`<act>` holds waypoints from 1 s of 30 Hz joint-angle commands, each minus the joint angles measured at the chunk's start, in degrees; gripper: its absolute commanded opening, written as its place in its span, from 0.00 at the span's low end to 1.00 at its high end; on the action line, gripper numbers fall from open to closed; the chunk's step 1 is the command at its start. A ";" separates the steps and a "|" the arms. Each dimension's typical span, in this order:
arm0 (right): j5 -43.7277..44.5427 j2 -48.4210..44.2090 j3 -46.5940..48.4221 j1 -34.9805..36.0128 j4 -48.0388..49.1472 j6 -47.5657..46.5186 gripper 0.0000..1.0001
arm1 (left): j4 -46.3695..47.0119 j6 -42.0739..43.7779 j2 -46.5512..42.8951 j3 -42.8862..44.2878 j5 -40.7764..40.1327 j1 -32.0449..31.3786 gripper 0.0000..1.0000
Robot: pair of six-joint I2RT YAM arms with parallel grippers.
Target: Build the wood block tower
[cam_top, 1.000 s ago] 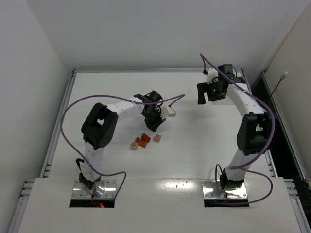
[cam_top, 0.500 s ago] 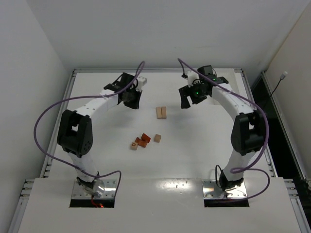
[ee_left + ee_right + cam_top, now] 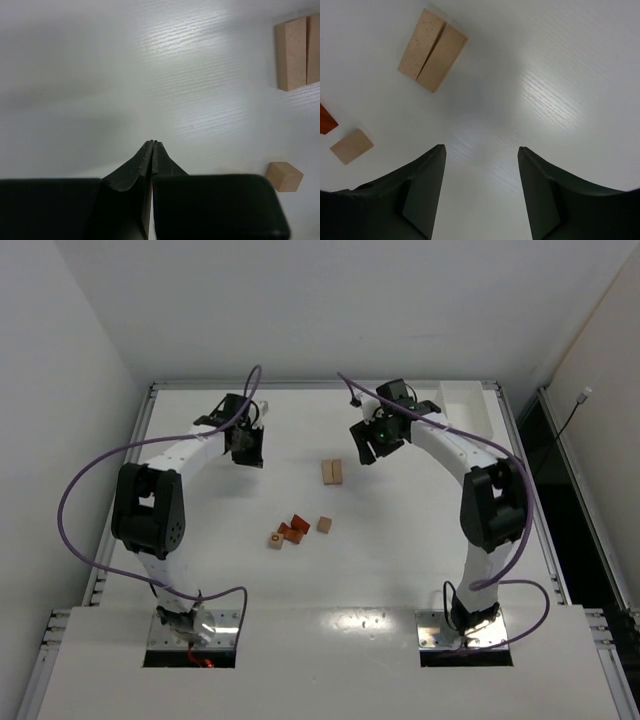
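No tower stood yet on the table (image 3: 420,560). Two pale bars (image 3: 332,472) lay flat and touching, side by side, near its middle. The loose pieces, reddish-orange blocks (image 3: 294,529) and a tan cube (image 3: 324,524), sat scattered nearer the bases. The right tool (image 3: 366,446) hung just beside the bars on their far right side, its jaws apart and empty. The left tool (image 3: 247,446) hung well off to the left, its jaws pressed together on nothing.

The likeliest trouble, as I judged it, was the right tool coming down askew on the bars. They lay at an angle in its wrist view, so a finger could land on one, split the pair or push the base crooked. A block stacked on a crooked base would probably slide off, the pieces being so small.

Compared with a second earlier, the left tool had left the middle of the table for a spot a little to the left. The right tool had swung in from the far right toward the centre. The bars, not visible then, lay uncovered.
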 commanded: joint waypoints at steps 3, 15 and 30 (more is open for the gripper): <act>-6.82 1.00 5.63 1.92 -0.77 -5.20 0.56 | 0.15 -0.74 -1.30 0.21 -0.80 0.36 0.00; -16.87 -4.53 1.42 11.23 -11.93 -28.49 0.64 | 0.77 -2.49 -7.03 -8.40 -2.04 7.30 0.00; -1.50 -4.73 -8.44 19.59 -2.19 -15.87 0.75 | 0.86 -2.49 -9.05 -10.43 -0.81 9.68 0.00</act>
